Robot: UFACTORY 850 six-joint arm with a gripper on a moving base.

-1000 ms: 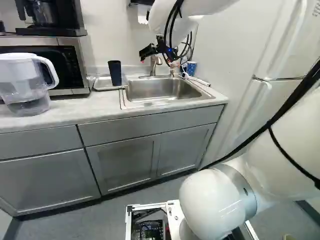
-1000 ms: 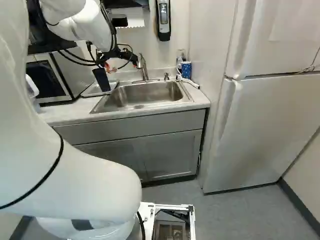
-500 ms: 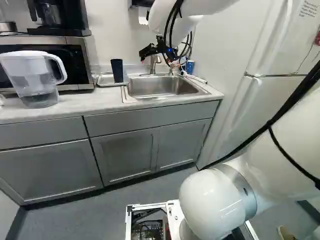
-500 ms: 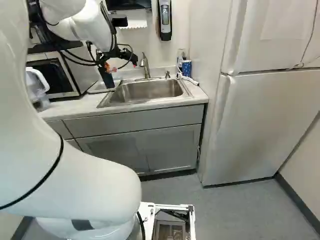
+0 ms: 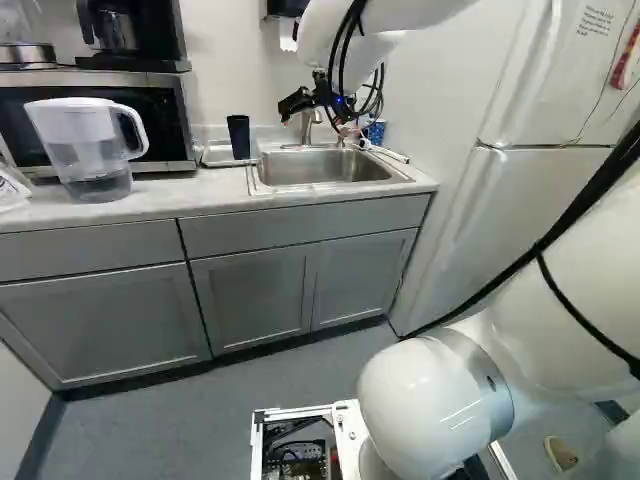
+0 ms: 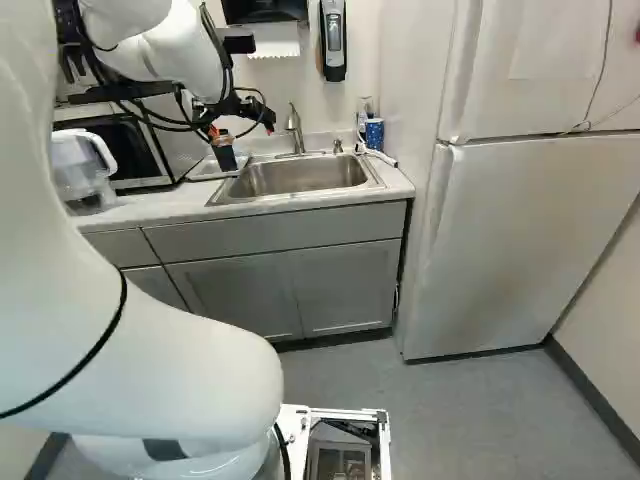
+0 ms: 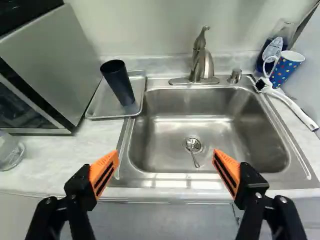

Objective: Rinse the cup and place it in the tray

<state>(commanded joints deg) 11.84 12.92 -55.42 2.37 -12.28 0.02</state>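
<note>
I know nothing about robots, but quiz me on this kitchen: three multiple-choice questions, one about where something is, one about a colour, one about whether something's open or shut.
1. Where is the dark cup?
A) In the sink
B) On the tray
C) On the microwave

2. What is the spotted cup's main colour?
A) Red
B) Green
C) Blue

3. How are the robot's jaws?
A) Open
B) Shut on the dark cup
C) Shut on the spotted cup

Key:
1. B: the wrist view shows its base on the tray.
2. C: blue shows between its dots.
3. A: they stand wide apart with nothing gripped.
</note>
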